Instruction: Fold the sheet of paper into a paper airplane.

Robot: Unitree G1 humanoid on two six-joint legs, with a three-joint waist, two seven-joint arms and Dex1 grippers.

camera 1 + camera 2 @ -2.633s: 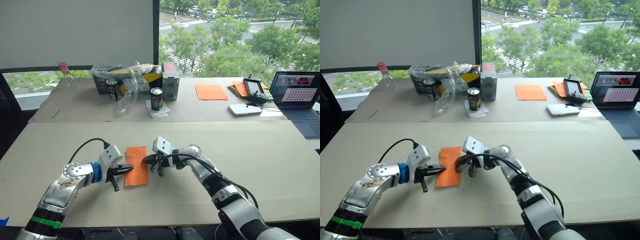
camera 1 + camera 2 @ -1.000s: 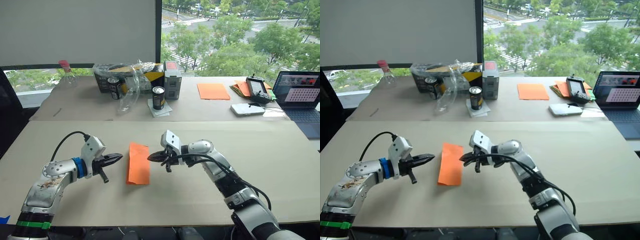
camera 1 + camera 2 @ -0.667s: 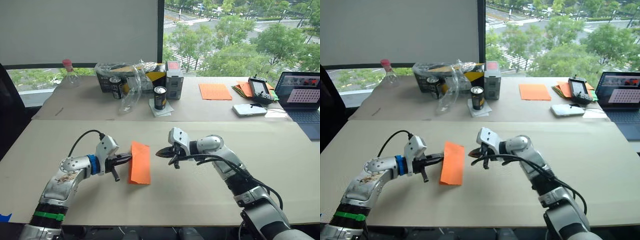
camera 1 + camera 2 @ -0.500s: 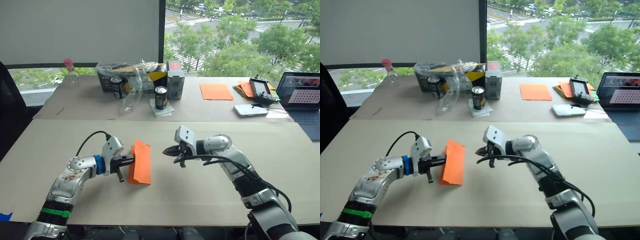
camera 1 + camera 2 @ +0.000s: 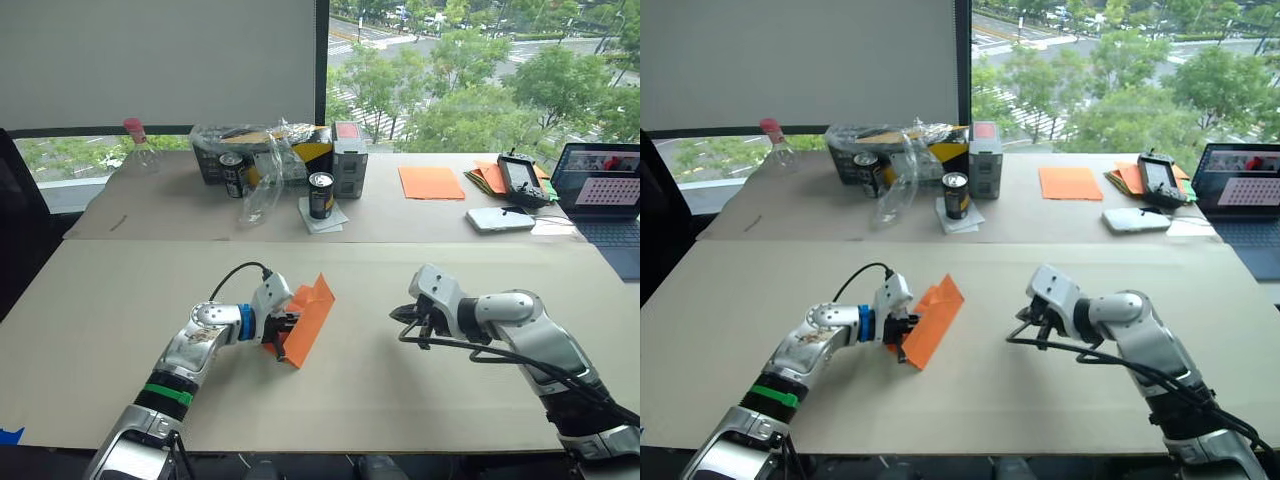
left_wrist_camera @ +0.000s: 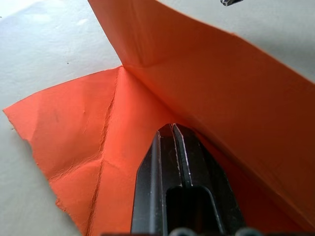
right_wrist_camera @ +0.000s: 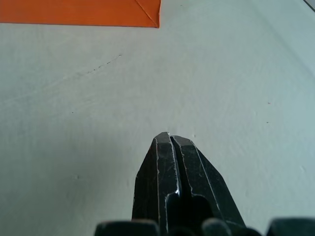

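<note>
The sheet of paper lies on the near tabletop, in front of the robot and a bit to its left. Before, it lay flat like a long strip. Now one half is lifted up and leans over, so the paper looks like a small tent, and it has turned to a slant.

The left gripper has moved in from the side. A moment ago it sat just beside the paper's edge. Now it is pushed under the raised flap. In the left wrist view its black fingers are pressed together, with the creased paper lying under them and the lifted flap standing over them. It is hard to tell if any paper is pinched between them.

The right gripper has pulled away toward the robot's right. Before, it was near the paper's other edge. Now it is well apart from the paper, over bare tabletop. Its fingers are together and hold nothing.

On the far tabletop the cans, the clear bags, the smooth orange sheet and the laptop are where they were.
</note>
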